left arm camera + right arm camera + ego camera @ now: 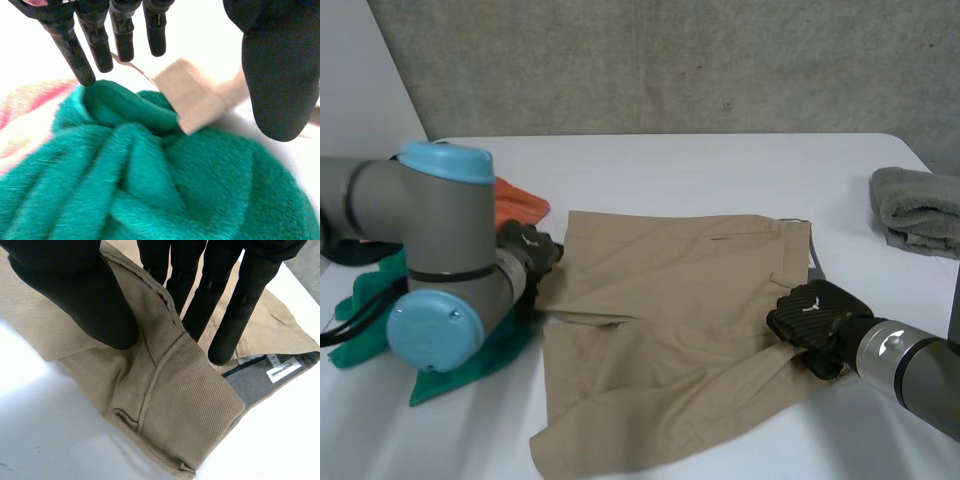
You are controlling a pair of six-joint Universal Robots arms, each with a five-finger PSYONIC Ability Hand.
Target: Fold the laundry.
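Shorts [670, 330] laid on table [720, 170] between hands. Waistband [165, 390] pinched by right hand [75, 290]. Left hand [95, 45] spread, cloth edge at fingertips, not gripped. Edge should be grabbed first, then both sides lifted evenly.

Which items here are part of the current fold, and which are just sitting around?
In the job: khaki shorts on the white table; right hand, pinching their waistband; left hand at their opposite edge.
Lying about: green towel under the left hand; orange cloth beside it; grey towel at the table's right edge.
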